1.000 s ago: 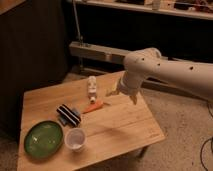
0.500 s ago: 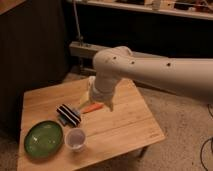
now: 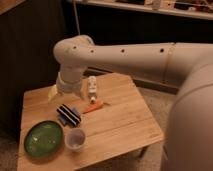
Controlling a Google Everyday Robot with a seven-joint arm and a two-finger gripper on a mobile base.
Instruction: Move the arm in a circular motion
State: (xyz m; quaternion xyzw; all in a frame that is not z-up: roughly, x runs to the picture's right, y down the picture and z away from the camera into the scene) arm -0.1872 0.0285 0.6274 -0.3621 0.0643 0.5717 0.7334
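Note:
The arm is a thick cream-white tube with a row of small dark holes. It reaches in from the right and bends at a rounded elbow above the back left of the wooden table. From the elbow the wrist drops down to the gripper, which hangs well above the table's back left part. The gripper is left of a small white bottle and holds nothing that I can make out. Much of the gripper is hidden behind the wrist.
An orange carrot-like item lies near the table's middle. A black striped object sits left of it. A green plate and a clear cup stand at the front left. A dark cabinet rises behind the table.
The arm has swung leftward across the table and closer to the camera. Its elbow and gripper went from right of the bottle to left of it. The tabletop items stayed put.

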